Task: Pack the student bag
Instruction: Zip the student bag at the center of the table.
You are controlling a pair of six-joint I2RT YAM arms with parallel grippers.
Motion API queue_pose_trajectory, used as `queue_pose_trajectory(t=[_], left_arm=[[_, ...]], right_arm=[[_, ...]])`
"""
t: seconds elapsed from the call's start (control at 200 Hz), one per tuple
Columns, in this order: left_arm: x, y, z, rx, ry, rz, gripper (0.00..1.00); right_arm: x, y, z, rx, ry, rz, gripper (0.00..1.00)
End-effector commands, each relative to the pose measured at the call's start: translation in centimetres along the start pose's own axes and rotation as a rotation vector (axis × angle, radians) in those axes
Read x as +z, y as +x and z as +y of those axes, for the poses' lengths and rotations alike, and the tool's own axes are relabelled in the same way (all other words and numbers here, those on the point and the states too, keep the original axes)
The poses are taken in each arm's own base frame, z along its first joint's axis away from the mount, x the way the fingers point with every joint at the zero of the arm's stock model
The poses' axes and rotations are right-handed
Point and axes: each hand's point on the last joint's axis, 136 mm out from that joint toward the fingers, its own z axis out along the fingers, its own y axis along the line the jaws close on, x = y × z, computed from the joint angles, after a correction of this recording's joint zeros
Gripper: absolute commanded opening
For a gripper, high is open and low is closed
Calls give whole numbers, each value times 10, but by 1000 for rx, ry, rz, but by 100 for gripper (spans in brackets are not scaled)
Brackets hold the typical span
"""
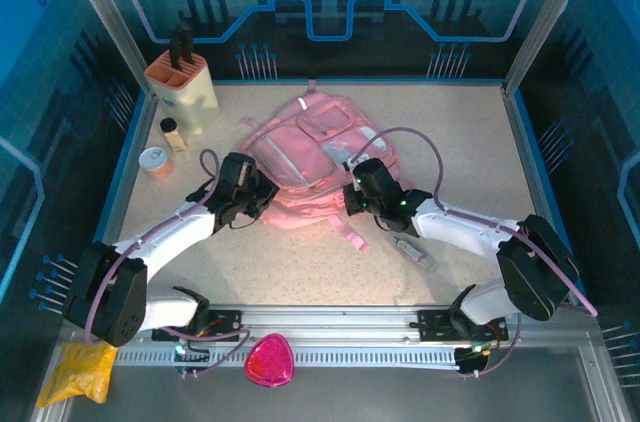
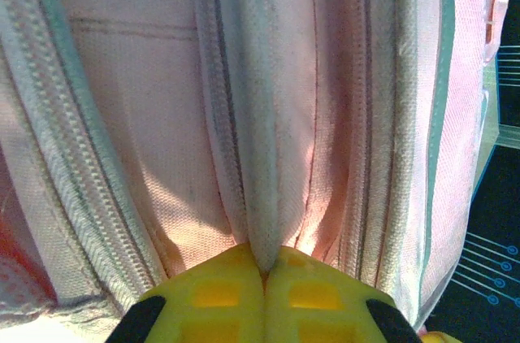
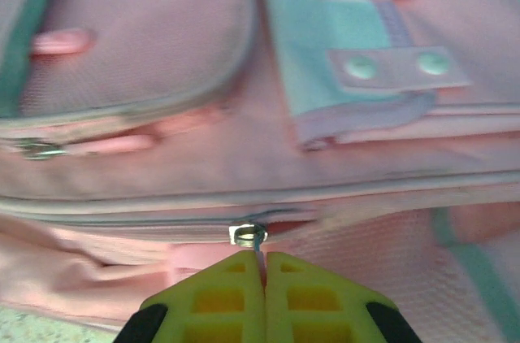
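Note:
The pink student bag [image 1: 310, 157] lies flat in the middle of the table. My left gripper [image 1: 262, 200] is at its left edge, shut on a grey piped fold of the bag's fabric [image 2: 262, 156], next to a zipper track [image 2: 57, 164]. My right gripper [image 1: 352, 200] is at the bag's near right side, shut on the zipper pull [image 3: 258, 252] just below its metal slider [image 3: 246, 234]. To the right of the slider the zipper is slightly parted. The bag's front pocket [image 3: 138, 42] and a translucent panel with studs [image 3: 357, 26] lie beyond my right fingers.
A knife block [image 1: 183, 87], a small bottle [image 1: 174, 134] and a cup [image 1: 156, 162] stand at the far left. A grey object [image 1: 415, 252] lies on the table near the right arm. A magenta pouch [image 1: 269, 361] and a yellow bag [image 1: 78, 370] lie in front of the rail.

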Motion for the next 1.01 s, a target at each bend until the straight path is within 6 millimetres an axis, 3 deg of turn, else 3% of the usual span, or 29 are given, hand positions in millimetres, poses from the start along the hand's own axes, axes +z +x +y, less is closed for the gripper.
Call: queue_pose_trajectory(t=[0.0, 0.11, 0.265, 0.34, 0.445, 0.535, 0.675, 0.805, 1.001], left_arm=[[-9, -29, -3, 17, -6, -101, 0], [-6, -24, -7, 33, 1, -64, 0], [-6, -22, -4, 39, -11, -53, 0], [-7, -17, -10, 59, 8, -36, 0], [-11, -8, -19, 116, 6, -20, 7], [-18, -2, -20, 172, -22, -29, 22], [-29, 6, -22, 210, -24, -47, 33], [-35, 15, -26, 252, -42, -74, 38], [-45, 34, -46, 369, -42, -132, 52]], right_arm=[[-3, 15, -27, 11, 82, 62, 0], [-7, 9, -12, -4, 17, 47, 0], [-3, 16, -41, 26, 119, 96, 0], [-4, 15, -37, 43, 73, 110, 0], [-14, 3, -17, 85, -39, 77, 15], [-19, -2, -11, 115, -73, 83, 31], [-20, -19, 4, 169, -139, 95, 43], [-7, -31, 24, 253, -227, 132, 53], [23, -38, 27, 353, -231, 208, 62]])
